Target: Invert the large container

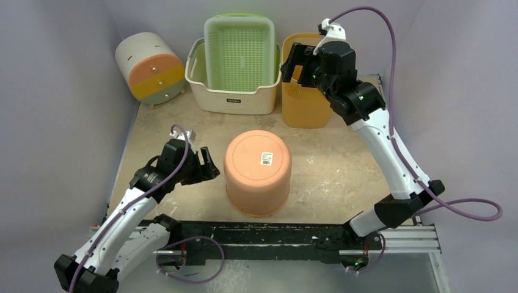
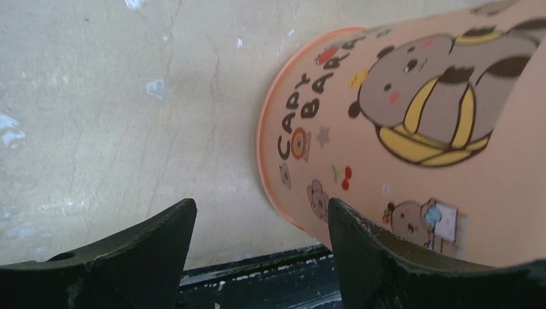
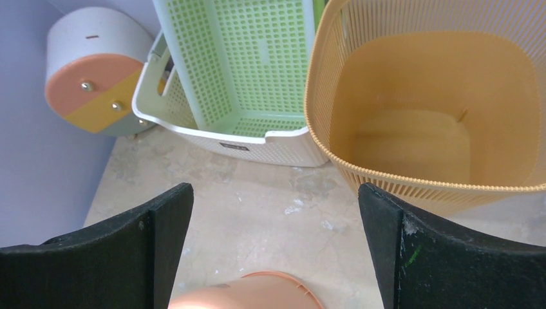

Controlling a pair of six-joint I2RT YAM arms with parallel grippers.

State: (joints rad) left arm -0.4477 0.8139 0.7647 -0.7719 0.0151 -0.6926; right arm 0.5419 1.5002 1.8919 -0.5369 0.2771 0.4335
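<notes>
Beige tabletop (image 1: 330, 171), peach container (image 1: 256, 171) mouth-down, its opening hidden.

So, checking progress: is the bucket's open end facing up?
No, the bucket shows its closed base, with a sticker on it, facing up in the top view.

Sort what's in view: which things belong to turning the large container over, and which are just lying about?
Job: peach container, base-up mid-table; left gripper, open beside it; right gripper, open, raised at the back.
Lying about: green basket in white bin; orange mesh basket; drum-shaped drawer box.
</notes>
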